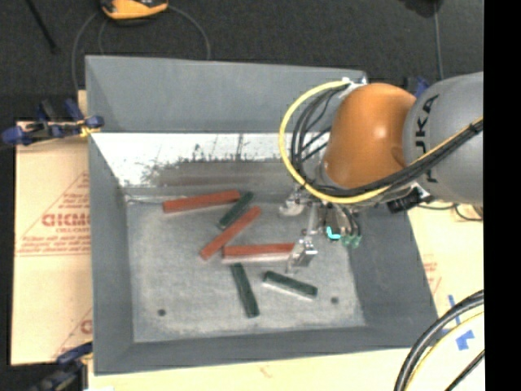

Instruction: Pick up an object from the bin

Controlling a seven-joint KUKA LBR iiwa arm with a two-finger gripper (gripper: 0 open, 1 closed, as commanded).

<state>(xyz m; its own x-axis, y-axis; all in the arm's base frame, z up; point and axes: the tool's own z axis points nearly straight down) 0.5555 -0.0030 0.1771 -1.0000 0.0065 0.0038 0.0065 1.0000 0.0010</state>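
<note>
- A long red-brown bar (201,201) lies farthest to the left of the gripper (298,230). It sits by the rear wall of the grey metal bin (114,300), well apart from the gripper.
- A slanting red-brown bar (231,233) lies to the gripper's left. Its upper end is just beside a short dark green bar (236,210) that slants the same way.
- Below and left of the gripper, an upright dark green bar (244,290) lies on the bin floor, apart from the gripper.
- A level red-brown bar (256,252) lies directly left of the gripper, and its right end meets the lower finger (306,252). Whether that end sits between the two fingers cannot be told.
- A tilted dark green bar (290,284) lies just below the gripper, near it.
- The gripper hangs low over the bin floor with its two silvery fingers spread apart. The upper finger (288,208) points toward the rear wall, and the fingers clamp nothing that shows.
- Above and to the right of the gripper sits the wrist's orange cover (370,137), ringed by yellow and black cables (286,137).
- Farther right of the gripper, the grey arm (456,145) carries black lettering (429,116) that reads "KUKA".
</note>
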